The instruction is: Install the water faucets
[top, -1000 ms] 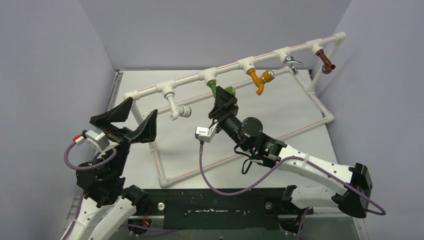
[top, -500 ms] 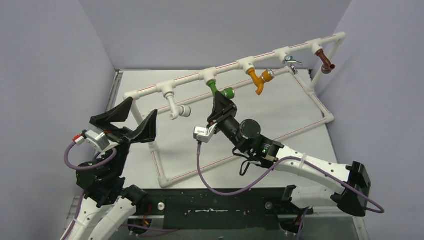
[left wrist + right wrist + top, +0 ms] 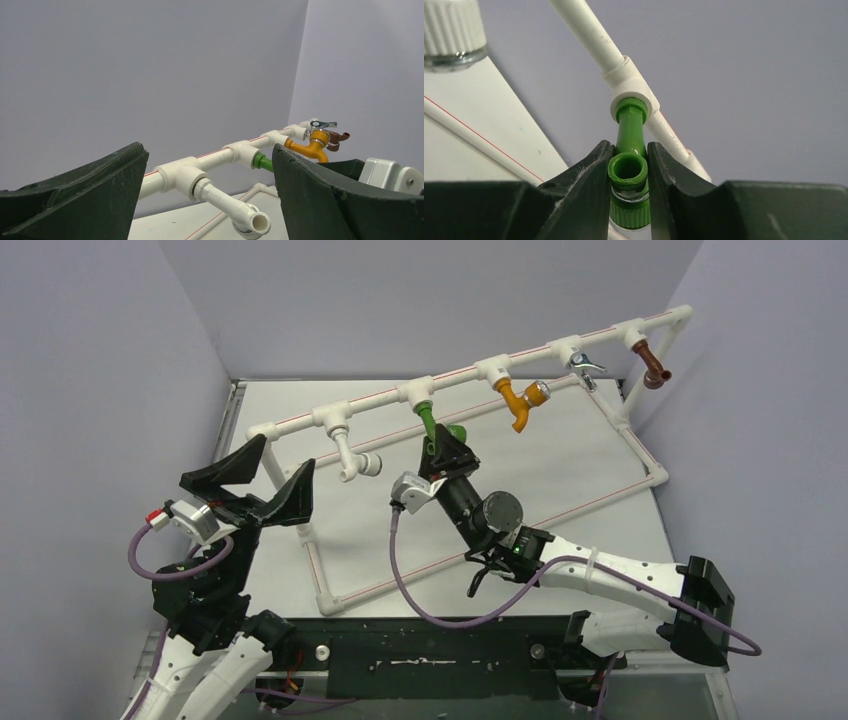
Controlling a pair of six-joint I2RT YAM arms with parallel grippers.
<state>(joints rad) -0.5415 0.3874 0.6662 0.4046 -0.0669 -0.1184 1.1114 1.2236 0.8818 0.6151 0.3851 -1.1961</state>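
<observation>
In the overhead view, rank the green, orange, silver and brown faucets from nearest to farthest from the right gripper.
1. green faucet: clamped in the right gripper, mid-way along the pipe frame.
2. orange faucet: next fitting to the right.
3. silver faucet: further right.
4. brown faucet: far right end.

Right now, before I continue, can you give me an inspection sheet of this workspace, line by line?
Surface: white table, carrying the white pipe frame.
Job's things: green faucet, upper end in a tee of the frame; white faucet, orange faucet, silver faucet and brown faucet hang from the top pipe.
Clutter: nothing seen.
Grippers: right gripper shut on the green faucet; left gripper open, empty, apart from the frame.
Cables: right purple cable and left purple cable loop from the wrists.
Surroundings: plain grey walls.
</observation>
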